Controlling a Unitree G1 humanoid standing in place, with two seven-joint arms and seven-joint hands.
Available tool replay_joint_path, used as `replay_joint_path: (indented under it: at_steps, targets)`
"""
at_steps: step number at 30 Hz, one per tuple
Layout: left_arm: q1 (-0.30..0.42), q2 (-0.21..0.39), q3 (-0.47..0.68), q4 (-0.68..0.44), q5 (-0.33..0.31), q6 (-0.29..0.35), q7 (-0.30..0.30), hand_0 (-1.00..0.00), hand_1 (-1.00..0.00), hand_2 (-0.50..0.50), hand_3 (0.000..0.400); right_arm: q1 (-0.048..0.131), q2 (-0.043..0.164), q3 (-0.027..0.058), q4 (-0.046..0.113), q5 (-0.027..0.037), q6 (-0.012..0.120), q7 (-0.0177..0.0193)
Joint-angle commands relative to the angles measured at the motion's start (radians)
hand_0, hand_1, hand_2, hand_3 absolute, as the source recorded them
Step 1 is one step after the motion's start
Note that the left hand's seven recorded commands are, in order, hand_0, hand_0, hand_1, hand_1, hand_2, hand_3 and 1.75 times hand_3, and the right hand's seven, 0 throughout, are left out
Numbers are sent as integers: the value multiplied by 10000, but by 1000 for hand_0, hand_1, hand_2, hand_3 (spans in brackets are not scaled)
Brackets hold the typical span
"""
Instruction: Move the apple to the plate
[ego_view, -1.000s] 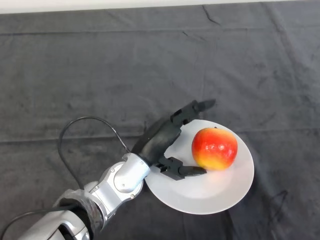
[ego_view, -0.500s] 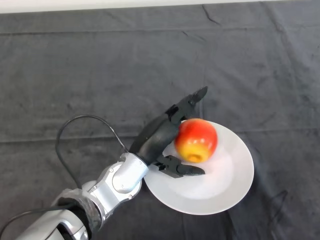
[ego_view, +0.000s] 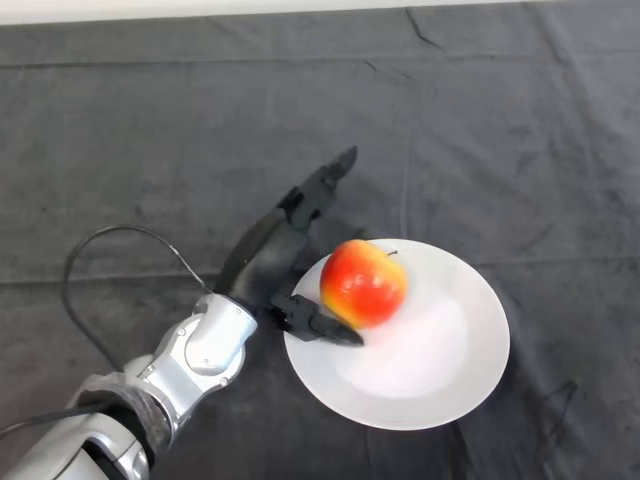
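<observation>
In the head view, the apple (ego_view: 363, 283) sits on the left part of the white plate (ego_view: 440, 370), near its left rim, its red side up and a yellow patch low on its left, with a short stem showing at its upper right. The plate lies on the desk (ego_view: 150, 130), which is covered by a dark grey cloth (ego_view: 520, 130) with long creases running across it, one near the far edge and another level with the plate. The left hand (ego_view: 268, 262) comes in from the lower left on a silver-grey arm (ego_view: 200, 345) and lies just left of the plate, palm turned towards the apple. Its fingers (ego_view: 322, 185) are stretched out nearly straight, pointing up and to the right, well clear of the apple and above the bare cloth. The thumb (ego_view: 315, 324) reaches out over the plate's left rim just below the apple; whether its tip touches the fruit cannot be told. The hand is spread wide and has hold of nothing; the apple rests free in the broad gap between thumb and fingers. A pale strip shows along the far edge of the cloth at the top. No brand, label or writing can be read on the apple, the plate, the cloth or the arm.
</observation>
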Motion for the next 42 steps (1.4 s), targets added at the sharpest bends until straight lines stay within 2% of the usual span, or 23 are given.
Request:
replay_joint_path:
  at_steps: [1, 9, 13, 16, 21, 27, 42]
  targets:
    - [-185, 306, 297, 437, 221, -230, 203, 0, 0, 0, 0, 382, -211, -51, 117, 79, -66, 8]
    - [-140, 272, 615, 508, 337, -315, 354, 0, 0, 0, 0, 381, -212, -51, 119, 78, -66, 9]
    - [112, 1300, 1295, 400, -226, -870, -501, 0, 0, 0, 0, 381, -212, -51, 119, 78, -66, 9]
    - [197, 1814, 1807, 476, -515, -1045, -708, 0, 0, 0, 0, 381, -212, -51, 119, 78, -67, 9]
    - [298, 2193, 2492, 679, -761, -1072, -530, 0, 0, 0, 0, 381, -212, -51, 119, 77, -67, 10]
    - [400, 2367, 3230, 896, -978, -940, -172, 0, 0, 0, 0, 381, -212, -51, 120, 77, -67, 10]
    - [656, 2849, 4725, 1139, -1380, -588, 282, 0, 0, 0, 0, 382, -211, -52, 118, 76, -67, 10]
